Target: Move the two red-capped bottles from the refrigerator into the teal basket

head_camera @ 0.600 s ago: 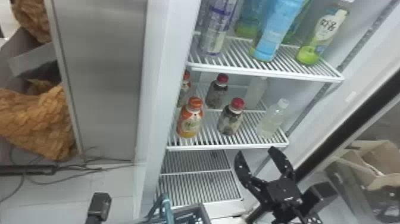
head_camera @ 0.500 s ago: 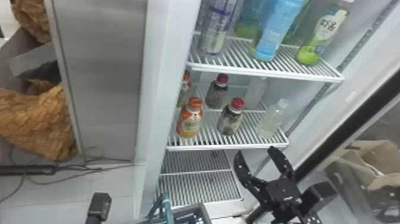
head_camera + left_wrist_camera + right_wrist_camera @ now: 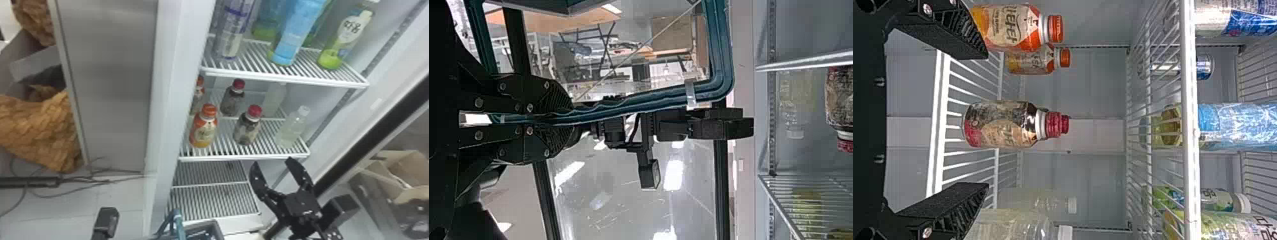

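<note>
Bottles with red caps, two of them, stand upright on the middle shelf (image 3: 245, 157) of the refrigerator: the front red-capped bottle (image 3: 247, 127) near its front edge, the rear red-capped bottle (image 3: 232, 100) farther back on it. An orange-capped bottle (image 3: 203, 131) stands on the shelf to the left of the front one, a clear bottle (image 3: 290, 131) to the right. In front of the shelf and lower than it is the right gripper (image 3: 273, 162), jaws wide apart with nothing between them. Lower again, the left gripper (image 3: 571, 117) has its jaws closed on the handle of the teal basket (image 3: 724, 65). Neither red-capped bottle has left the shelf, so the task looks to be at its start; both seem left to pick and set down, the front one likely first, since it masks the other. From the right wrist, the rear one is hidden behind it. The basket is cut off below the shelf in the head view, and I cannot make out what its bottom holds.
</note>
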`<action>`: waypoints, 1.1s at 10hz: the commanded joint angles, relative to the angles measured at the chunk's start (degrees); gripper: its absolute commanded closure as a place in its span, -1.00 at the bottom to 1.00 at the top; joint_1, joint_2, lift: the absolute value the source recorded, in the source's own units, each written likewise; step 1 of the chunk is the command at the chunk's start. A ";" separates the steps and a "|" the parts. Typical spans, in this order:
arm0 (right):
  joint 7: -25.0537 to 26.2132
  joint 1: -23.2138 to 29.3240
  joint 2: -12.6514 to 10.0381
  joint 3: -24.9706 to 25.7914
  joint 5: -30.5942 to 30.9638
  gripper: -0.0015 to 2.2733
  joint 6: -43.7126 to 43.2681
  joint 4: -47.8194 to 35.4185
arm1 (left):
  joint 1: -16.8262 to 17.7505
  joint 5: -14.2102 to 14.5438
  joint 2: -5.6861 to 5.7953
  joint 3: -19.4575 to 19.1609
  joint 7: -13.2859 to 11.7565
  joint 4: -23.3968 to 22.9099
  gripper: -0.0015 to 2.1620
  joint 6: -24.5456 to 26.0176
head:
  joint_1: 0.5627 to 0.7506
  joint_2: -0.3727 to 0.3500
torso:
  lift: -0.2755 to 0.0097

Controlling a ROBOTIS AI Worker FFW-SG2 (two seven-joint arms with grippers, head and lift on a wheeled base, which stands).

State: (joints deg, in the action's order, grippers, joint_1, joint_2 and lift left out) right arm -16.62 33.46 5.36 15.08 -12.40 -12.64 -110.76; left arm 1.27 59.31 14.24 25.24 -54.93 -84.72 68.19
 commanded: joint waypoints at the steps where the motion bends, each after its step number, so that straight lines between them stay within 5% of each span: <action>1: 0.01 0.00 0.00 -0.11 -0.06 -0.91 -0.02 0.16 | 0.00 -0.01 0.00 0.01 -0.01 0.00 0.00 0.01 | 0.41 -0.94 | -0.67; 11: 2.91 -8.15 1.23 -3.31 1.09 -0.95 -0.16 7.05 | -0.14 0.79 -0.09 0.36 0.17 0.00 0.00 -0.13 | 0.41 -0.94 | -0.67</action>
State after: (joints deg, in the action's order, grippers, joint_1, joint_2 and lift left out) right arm -13.72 25.90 6.57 11.85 -11.43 -12.80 -104.37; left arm 1.12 59.94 14.15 25.55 -54.78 -84.72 68.17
